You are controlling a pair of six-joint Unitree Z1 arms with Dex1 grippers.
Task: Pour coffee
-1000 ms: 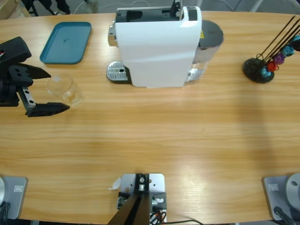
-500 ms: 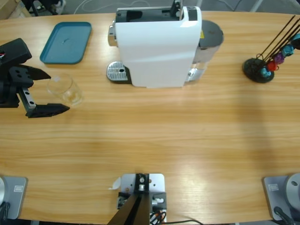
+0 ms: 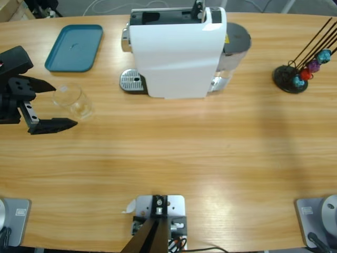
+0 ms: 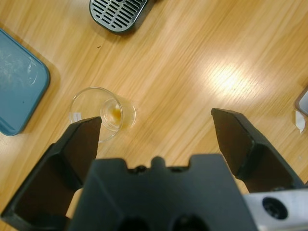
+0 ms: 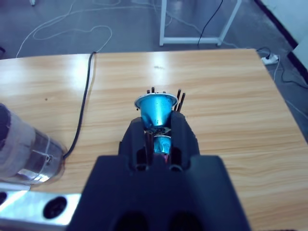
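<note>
The left hand (image 3: 50, 104) is held released, its jaws spread wide and level beside the clear glass cup (image 3: 73, 101) that stands upright on the desk (image 3: 184, 147), apart from both jaws and near the teal tray (image 3: 73, 47); the coffee (image 4: 115, 113) is present only as a small brown trace at the cup's bottom. The right hand (image 5: 159, 132) is seen clenched around a blue capsule (image 5: 155, 109) lifted off the capsule rack (image 3: 295, 79), well apart from the white coffee machine (image 3: 176, 52). Since the cup is round and unsupported, a push from one jaw alone would probably slide it away — or spill the remaining trace — before a grasp is made.
</note>
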